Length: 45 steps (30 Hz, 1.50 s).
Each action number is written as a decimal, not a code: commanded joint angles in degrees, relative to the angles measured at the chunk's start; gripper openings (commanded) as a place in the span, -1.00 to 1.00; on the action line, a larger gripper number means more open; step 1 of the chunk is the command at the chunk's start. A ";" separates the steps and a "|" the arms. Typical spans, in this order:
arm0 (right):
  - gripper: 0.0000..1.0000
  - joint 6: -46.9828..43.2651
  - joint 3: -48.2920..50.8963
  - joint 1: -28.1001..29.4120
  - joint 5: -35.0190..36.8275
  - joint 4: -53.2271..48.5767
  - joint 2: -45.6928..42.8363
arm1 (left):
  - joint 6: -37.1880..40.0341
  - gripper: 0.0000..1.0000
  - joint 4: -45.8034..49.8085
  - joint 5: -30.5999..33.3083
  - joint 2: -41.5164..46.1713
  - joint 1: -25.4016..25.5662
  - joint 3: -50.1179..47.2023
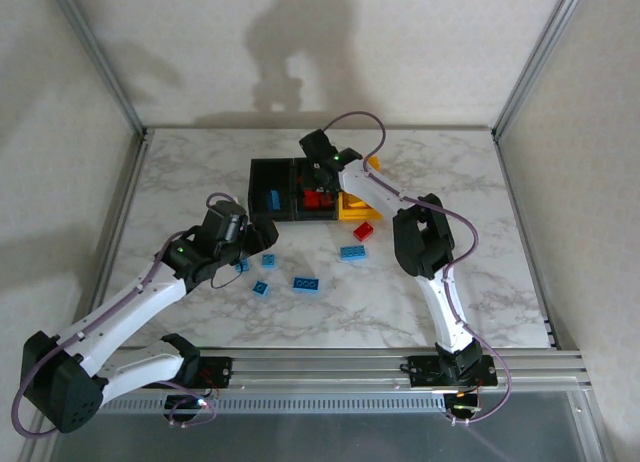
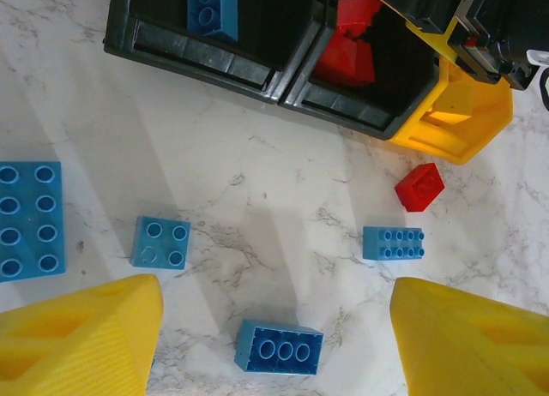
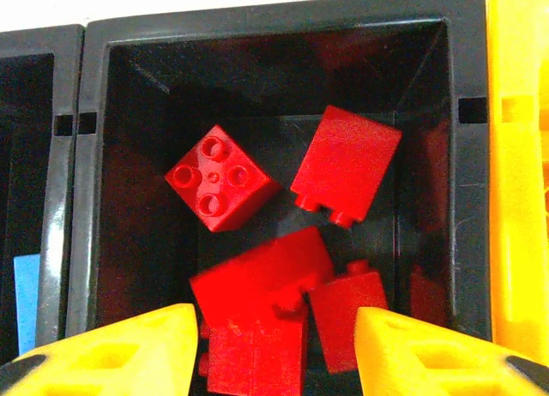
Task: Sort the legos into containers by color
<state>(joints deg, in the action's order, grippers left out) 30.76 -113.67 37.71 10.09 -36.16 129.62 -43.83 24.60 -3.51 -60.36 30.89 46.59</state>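
We judged the step in hand to be the drop of a red piece. The right tool (image 3: 273, 332) hung over the middle black bin (image 3: 257, 26) with its yellow fingers (image 3: 111, 353) apart and nothing clamped between them. Among the red bricks (image 3: 221, 177) tumbled on the bin floor, one smeared brick (image 3: 257, 276) looked to us like a piece falling free, though we could not be sure. The next move, as we saw it, called for that arm to lift clear of the bin walls. It could then go for the loose red brick (image 2: 419, 187), which lay on the worktop (image 2: 257, 182) just near of the yellow bin (image 2: 459, 113). The left tool (image 2: 276, 289) hovered over the near worktop, its fingers wide apart and empty, with a blue brick (image 2: 279, 346) lying hollow side up below the gap. We thought a straight descent and a squeeze across its short sides would serve. Other blue bricks (image 2: 161, 242) were scattered to the left and right of it, apart from one another, and a blue piece (image 2: 206, 9) already sat in the left black bin (image 2: 197, 57). The legos were small, hard, studded blocks, some square and some oblong. Those in the bin rested at odd tilts. We could not make out what the yellow bin held.
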 commanded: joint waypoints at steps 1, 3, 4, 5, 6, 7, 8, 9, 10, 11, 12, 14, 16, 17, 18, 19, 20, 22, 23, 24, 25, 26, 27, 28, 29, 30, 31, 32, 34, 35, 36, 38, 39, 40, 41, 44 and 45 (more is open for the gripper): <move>0.04 -0.54 3.63 0.24 1.82 0.56 -7.03 | -1.25 0.40 -0.41 -1.18 -0.23 -0.40 0.08; 0.05 -0.49 8.64 0.56 2.48 2.74 -12.17 | -1.39 0.40 -1.33 -1.88 -0.78 -0.11 0.13; 0.08 -0.21 11.34 0.65 2.48 3.81 -14.68 | -1.46 0.40 -1.66 -2.06 -1.01 0.02 0.17; 0.11 0.22 14.95 0.69 2.32 5.09 -17.83 | -1.46 0.41 -1.91 -2.14 -1.31 0.28 0.32; 0.13 0.83 18.74 0.69 2.47 6.33 -20.99 | -1.43 0.41 -2.16 -2.12 -1.64 0.54 0.48; 0.15 1.47 22.20 0.71 2.74 7.33 -23.72 | -1.43 0.41 -2.32 -2.16 -1.83 0.80 0.59; 0.18 2.32 26.02 0.69 3.00 8.21 -26.71 | -1.37 0.41 -2.74 -2.25 -2.15 1.14 0.69; 0.18 3.45 29.85 0.74 3.48 8.90 -29.60 | -1.39 0.42 -3.15 -2.36 -2.52 1.40 0.83; 0.21 4.48 33.20 0.78 3.70 9.49 -31.82 | -1.47 0.42 -3.46 -2.53 -2.84 1.69 0.95; 0.22 5.69 37.19 0.78 4.11 10.41 -34.78 | -1.34 0.42 -3.98 -2.73 -3.31 2.14 1.17; 0.26 7.27 41.18 0.72 4.72 11.20 -37.35 | -1.40 0.43 -4.41 -2.89 -3.72 2.61 1.46; 0.34 9.87 48.11 0.75 5.57 13.58 -41.46 | -1.25 0.45 -5.51 -3.33 -4.64 3.50 1.99; 0.41 11.81 53.27 0.69 6.21 15.62 -43.61 | -1.31 0.47 -6.56 -3.82 -5.35 4.40 2.49; 0.43 12.57 54.78 0.69 6.59 16.21 -43.92 | -1.37 0.48 -7.07 -4.09 -5.70 4.77 2.62; 0.44 13.19 55.95 0.69 6.82 16.70 -43.73 | -1.39 0.48 -7.26 -4.14 -6.03 5.21 2.92; 0.44 13.72 56.58 0.77 7.12 17.24 -43.30 | -1.34 0.48 -7.21 -4.06 -6.38 5.44 3.11; 0.45 14.16 57.38 0.78 7.21 18.28 -42.83 | -1.24 0.48 -7.05 -3.98 -6.70 5.70 3.37; 0.45 15.21 58.65 0.87 7.80 20.09 -41.52 | -1.02 0.48 -6.72 -3.77 -6.88 5.99 3.62; 0.46 15.93 58.93 0.86 8.11 20.55 -40.51 | -1.04 0.49 -6.63 -3.68 -6.80 6.10 3.51; 0.46 16.40 58.78 0.84 8.39 21.07 -39.27 | -1.06 0.49 -6.37 -3.40 -6.68 6.11 3.35; 0.47 16.78 58.54 0.87 8.30 21.29 -38.15 | -1.05 0.49 -6.25 -3.22 -6.46 6.11 3.18; 0.47 17.23 58.24 0.87 8.08 21.75 -36.82 | -0.95 0.49 -5.92 -2.88 -6.23 6.12 3.07; 0.47 17.59 58.03 0.86 8.10 22.16 -35.71 | -0.92 0.49 -5.66 -2.53 -6.01 6.15 2.92; 0.48 18.12 57.65 0.95 8.04 22.38 -34.67 | -0.86 0.49 -5.39 -2.33 -5.85 6.17 2.77; 0.49 18.26 57.39 0.95 7.70 22.98 -33.82 | -0.74 0.49 -5.20 -2.13 -5.63 6.14 2.57; 0.49 18.56 57.09 0.96 7.58 23.43 -33.01 | -0.79 0.49 -5.24 -2.04 -5.43 6.17 2.25; 0.50 18.71 56.81 1.00 7.71 23.65 -32.34 | -0.80 0.49 -5.27 -2.02 -5.35 6.04 2.03; 0.50 18.72 56.43 0.97 7.75 23.86 -31.56 | -0.81 0.50 -5.32 -1.88 -5.34 6.11 1.85; 0.50 18.89 55.70 0.99 8.28 23.84 -30.26 | -0.72 0.49 -5.24 -1.89 -5.54 6.11 1.75; 0.50 18.89 55.40 1.04 8.32 23.96 -29.69 | -0.68 0.50 -5.20 -1.88 -5.81 6.11 1.83; 0.50 18.98 55.12 0.99 8.44 23.92 -29.11 | -0.58 0.50 -5.26 -1.92 -6.08 6.11 1.92; 0.49 19.07 54.66 0.96 8.46 24.06 -27.95 | -0.50 0.50 -5.17 -1.94 -6.42 6.11 2.02; 0.48 19.14 54.35 0.91 8.52 24.05 -27.46 | -0.48 0.50 -5.26 -1.96 -6.57 6.11 2.10; 0.47 19.26 54.16 0.96 8.62 24.06 -26.97 | -0.55 0.50 -5.33 -1.94 -6.70 6.11 2.15; 0.47 19.33 54.00 0.89 8.83 24.05 -26.56 | -0.51 0.50 -5.33 -2.04 -6.79 6.11 2.24; 0.40 19.33 53.68 0.61 9.88 24.09 -25.47 | -0.71 0.50 -5.48 -2.12 -7.01 6.11 2.28; 0.37 19.25 53.64 0.52 10.10 24.00 -25.26 | -0.78 0.50 -5.50 -2.20 -7.12 6.11 2.36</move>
<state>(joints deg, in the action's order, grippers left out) 49.21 -58.57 38.17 17.45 -12.38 102.74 -44.86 18.65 -6.44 -66.94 36.67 48.42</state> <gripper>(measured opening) 0.689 0.747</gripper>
